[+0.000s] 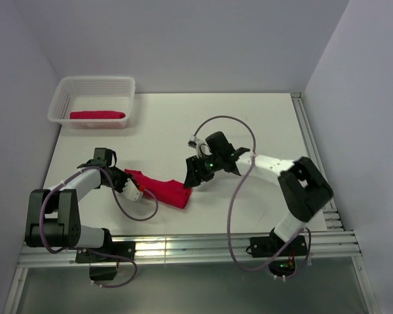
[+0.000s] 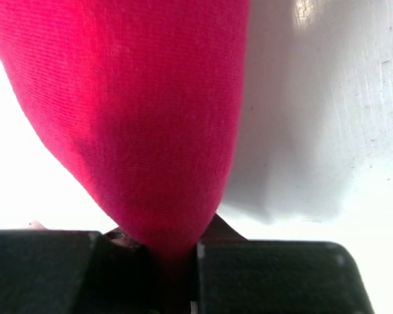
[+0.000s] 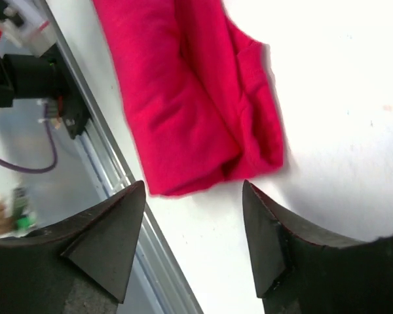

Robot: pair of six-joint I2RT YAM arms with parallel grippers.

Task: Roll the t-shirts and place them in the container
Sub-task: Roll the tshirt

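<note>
A crimson t-shirt (image 1: 160,188), folded into a long strip, lies on the white table between my two grippers. My left gripper (image 1: 132,188) is shut on its left end; in the left wrist view the red t-shirt cloth (image 2: 137,118) runs down into the narrow gap between the black jaws. My right gripper (image 1: 191,178) hovers just off the strip's right end, open and empty. Its wrist view shows the folded t-shirt end (image 3: 196,98) lying beyond the dark fingertips (image 3: 121,222). A second red t-shirt (image 1: 98,116), rolled, lies in the white lattice basket (image 1: 62,95).
The basket stands at the table's back left corner. Grey walls close in the left, back and right sides. An aluminium rail (image 1: 216,245) runs along the near edge, and purple cables (image 1: 239,196) loop from both arms.
</note>
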